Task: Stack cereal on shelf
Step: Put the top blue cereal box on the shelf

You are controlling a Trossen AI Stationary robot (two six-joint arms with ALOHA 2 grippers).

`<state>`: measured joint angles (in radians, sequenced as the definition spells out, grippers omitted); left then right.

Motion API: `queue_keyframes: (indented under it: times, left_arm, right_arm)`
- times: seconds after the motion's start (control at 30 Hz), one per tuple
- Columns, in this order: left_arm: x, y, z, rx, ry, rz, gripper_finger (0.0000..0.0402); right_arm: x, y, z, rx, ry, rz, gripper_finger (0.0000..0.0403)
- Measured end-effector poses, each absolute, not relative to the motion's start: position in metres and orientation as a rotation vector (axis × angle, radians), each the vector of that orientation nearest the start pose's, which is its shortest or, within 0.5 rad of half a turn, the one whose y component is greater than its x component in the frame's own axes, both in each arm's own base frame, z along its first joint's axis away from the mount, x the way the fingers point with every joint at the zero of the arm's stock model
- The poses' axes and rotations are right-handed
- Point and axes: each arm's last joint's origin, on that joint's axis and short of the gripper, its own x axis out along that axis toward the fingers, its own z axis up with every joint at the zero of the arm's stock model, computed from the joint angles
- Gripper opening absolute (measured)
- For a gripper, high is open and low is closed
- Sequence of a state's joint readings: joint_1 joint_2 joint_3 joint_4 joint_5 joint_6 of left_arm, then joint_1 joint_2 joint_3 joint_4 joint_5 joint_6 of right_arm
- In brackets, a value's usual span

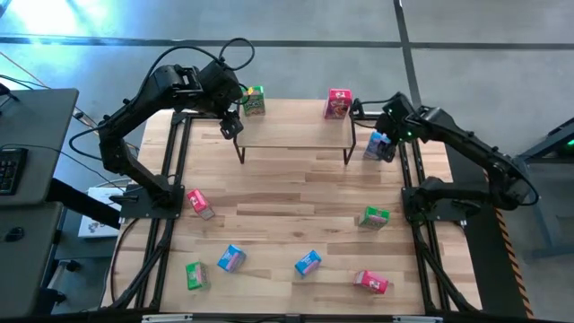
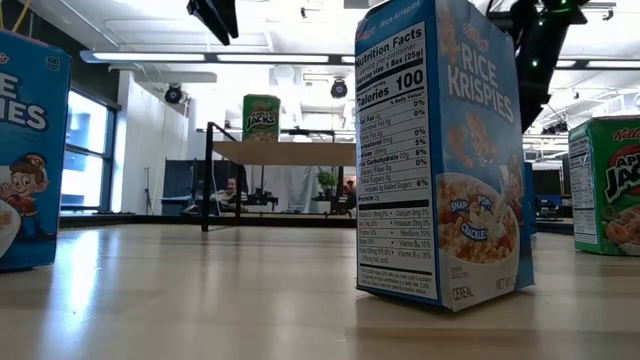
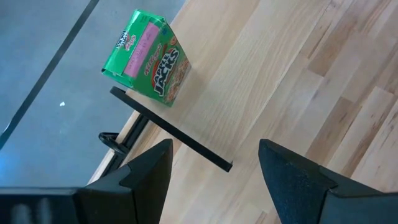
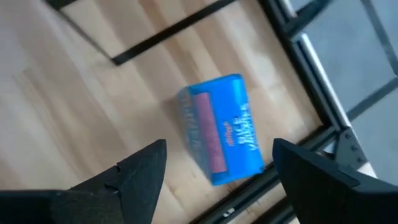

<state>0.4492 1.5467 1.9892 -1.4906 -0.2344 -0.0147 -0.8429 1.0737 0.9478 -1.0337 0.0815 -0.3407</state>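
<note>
The right gripper [image 4: 214,180] hangs open above a blue cereal box [image 4: 224,127] beside the shelf [image 1: 296,135]; next it probably must descend and close. The left gripper [image 3: 214,171], open, hovers by the shelved green box [image 3: 149,56]. Wood tabletop [image 1: 296,206]; bright workshop behind.

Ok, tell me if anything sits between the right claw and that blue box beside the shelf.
Nothing visible does. The right claw hangs open directly above the blue cereal box, which stands on the table by the shelf's right legs, with clear air between them.
</note>
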Motion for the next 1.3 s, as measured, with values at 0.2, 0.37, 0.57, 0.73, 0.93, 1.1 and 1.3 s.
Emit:
queue_keyframes:
  times: [0.2,0.37,0.57,0.73,0.93,1.1,1.3]
  left_arm:
    - [0.229,0.118,0.443,-0.127,1.057,0.627,0.023]
    - [0.229,0.118,0.443,-0.127,1.057,0.627,0.023]
    - [0.229,0.118,0.443,-0.127,1.057,0.627,0.023]
    - [0.229,0.118,0.443,-0.127,1.057,0.627,0.023]
    - [0.229,0.118,0.443,-0.127,1.057,0.627,0.023]
    - [0.229,0.118,0.443,-0.127,1.057,0.627,0.023]
    - [0.229,0.118,0.443,-0.127,1.057,0.627,0.023]
  right_arm:
    - [0.117,-0.142,0.274,0.166,1.221,-0.623,0.0287]
    - [0.117,-0.143,0.258,0.175,1.232,-0.625,0.0287]
    - [0.118,-0.145,0.249,0.161,1.243,-0.663,0.0287]
    - [0.119,-0.148,0.238,0.166,1.265,-0.664,0.0287]
    - [0.122,-0.151,0.231,0.189,1.293,-0.655,0.0277]
    - [0.123,-0.151,0.23,0.203,1.287,-0.637,0.0238]
    - [0.123,-0.151,0.23,0.211,1.283,-0.639,0.0198]
